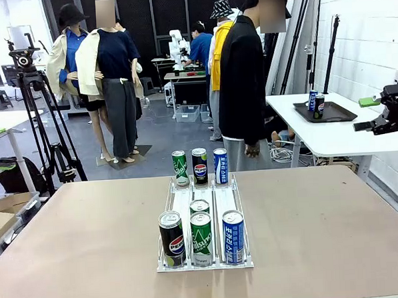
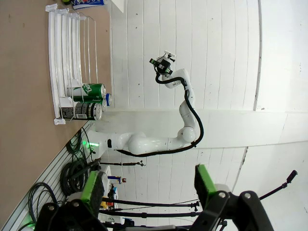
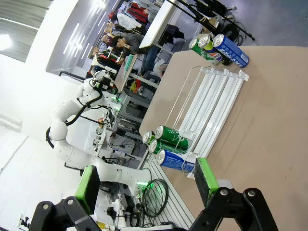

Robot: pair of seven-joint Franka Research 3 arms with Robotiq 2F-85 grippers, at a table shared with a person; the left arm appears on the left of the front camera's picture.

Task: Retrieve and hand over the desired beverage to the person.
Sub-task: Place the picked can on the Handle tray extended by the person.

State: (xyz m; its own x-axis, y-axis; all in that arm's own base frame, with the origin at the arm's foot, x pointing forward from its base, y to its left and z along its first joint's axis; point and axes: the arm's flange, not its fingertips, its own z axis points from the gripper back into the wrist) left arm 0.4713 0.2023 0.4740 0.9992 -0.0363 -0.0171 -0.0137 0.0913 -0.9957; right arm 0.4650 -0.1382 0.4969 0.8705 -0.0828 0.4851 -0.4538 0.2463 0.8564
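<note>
Waiting for a pick: left gripper (image 2: 149,185) & right gripper (image 3: 147,183), jaws apart, hold nothing; cans in rack (image 3: 219,103) on counter (image 3: 269,120) ahead of right gripper. Next, prob.: learn person's (image 1: 242,80) choice, reach.

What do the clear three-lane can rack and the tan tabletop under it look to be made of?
The clear three-lane can rack looks like transparent acrylic or similar hard plastic with a glossy finish: the table shows through its dividers and its edges catch the light. The tan tabletop looks like matte fibreboard or laminate: flat even colour, no grain, no reflections. Which, I cannot tell.
</note>
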